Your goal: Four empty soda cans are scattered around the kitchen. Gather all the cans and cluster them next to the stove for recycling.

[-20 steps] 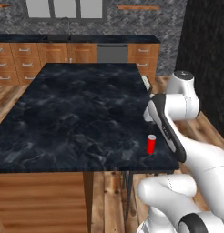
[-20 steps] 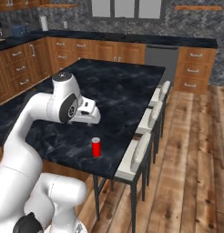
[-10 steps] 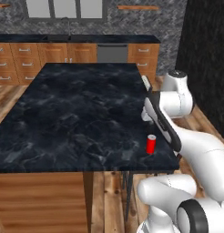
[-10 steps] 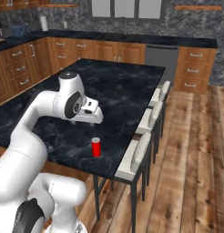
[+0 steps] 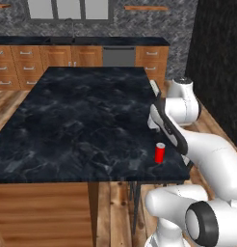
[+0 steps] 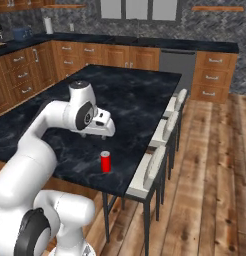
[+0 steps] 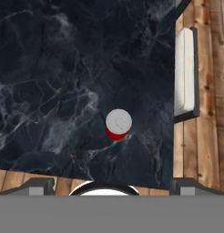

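Observation:
One red soda can (image 5: 160,153) with a silvery top stands upright on the black marbled island, close to its front right corner (image 6: 105,162). In the hand view the soda can (image 7: 118,124) sits near the middle, seen from overhead. My gripper (image 7: 114,186) hangs above the can, open, with the two dark fingertips (image 7: 38,184) wide apart and nothing between them. The hand (image 6: 101,128) hovers over the counter just behind the can (image 5: 155,118). The stove is out of view.
White-cushioned stools (image 6: 167,125) line the island's right side; one stool (image 7: 184,73) lies just past the counter edge. The island's front edge (image 5: 91,179) runs close to the can. Wood cabinets and a dark dishwasher (image 5: 118,56) stand along the back wall.
The arm has shifted slightly, carrying the hand a little further over the island above the can. The can has stayed in place and the gripper has stayed open.

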Available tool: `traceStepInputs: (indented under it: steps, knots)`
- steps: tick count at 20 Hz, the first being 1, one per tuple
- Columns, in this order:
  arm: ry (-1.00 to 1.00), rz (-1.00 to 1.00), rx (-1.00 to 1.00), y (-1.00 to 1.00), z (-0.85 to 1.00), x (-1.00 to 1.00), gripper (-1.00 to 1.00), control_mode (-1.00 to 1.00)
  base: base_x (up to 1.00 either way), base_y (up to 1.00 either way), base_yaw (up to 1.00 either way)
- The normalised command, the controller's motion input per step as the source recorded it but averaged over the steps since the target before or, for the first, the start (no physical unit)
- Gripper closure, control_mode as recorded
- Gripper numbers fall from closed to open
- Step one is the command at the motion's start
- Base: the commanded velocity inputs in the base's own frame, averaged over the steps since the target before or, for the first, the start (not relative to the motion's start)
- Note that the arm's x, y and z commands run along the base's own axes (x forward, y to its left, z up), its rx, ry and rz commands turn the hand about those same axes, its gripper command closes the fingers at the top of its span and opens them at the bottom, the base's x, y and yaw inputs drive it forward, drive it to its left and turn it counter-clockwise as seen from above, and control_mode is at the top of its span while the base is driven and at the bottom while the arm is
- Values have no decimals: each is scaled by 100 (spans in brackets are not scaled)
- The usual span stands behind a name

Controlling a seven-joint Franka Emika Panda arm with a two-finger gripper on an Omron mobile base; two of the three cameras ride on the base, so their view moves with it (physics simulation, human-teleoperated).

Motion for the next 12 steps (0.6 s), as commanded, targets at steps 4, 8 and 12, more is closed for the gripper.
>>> traceStepInputs:
  steps: [4,8,12]
  knots:
    - [0,0,0,-3,-19,6,-100,-100,0,0,0]
    - [0,0,0,0,-18,9,-100,-100,0,0,0]
    - [0,0,0,0,-16,7,-100,-100,0,0,0]
